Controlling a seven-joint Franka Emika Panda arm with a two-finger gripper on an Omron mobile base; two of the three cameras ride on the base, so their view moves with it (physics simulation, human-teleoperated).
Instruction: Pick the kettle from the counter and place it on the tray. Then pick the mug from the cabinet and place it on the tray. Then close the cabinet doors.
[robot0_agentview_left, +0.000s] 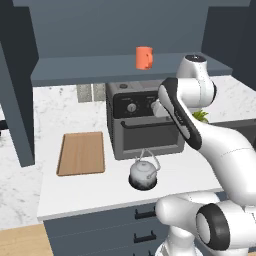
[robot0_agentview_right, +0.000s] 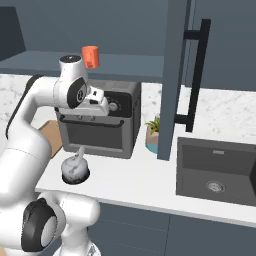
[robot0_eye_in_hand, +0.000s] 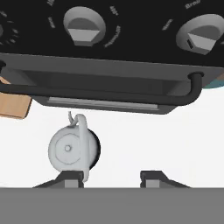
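Partly open and empty, the claw (robot0_eye_in_hand: 112, 178) hangs above the kettle (robot0_eye_in_hand: 72, 148), which lies toward ten o'clock with its handle running twelve-to-six.

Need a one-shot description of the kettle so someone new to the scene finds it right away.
Start at the dark toaster oven with three dials standing on the white marble counter. Directly in front of its door, near the counter's front edge, sits the kettle: small, squat, silvery-grey, with a thin arched wire handle and a dark base. The wooden tray to its left is flat and brown; nothing else there is round metal.
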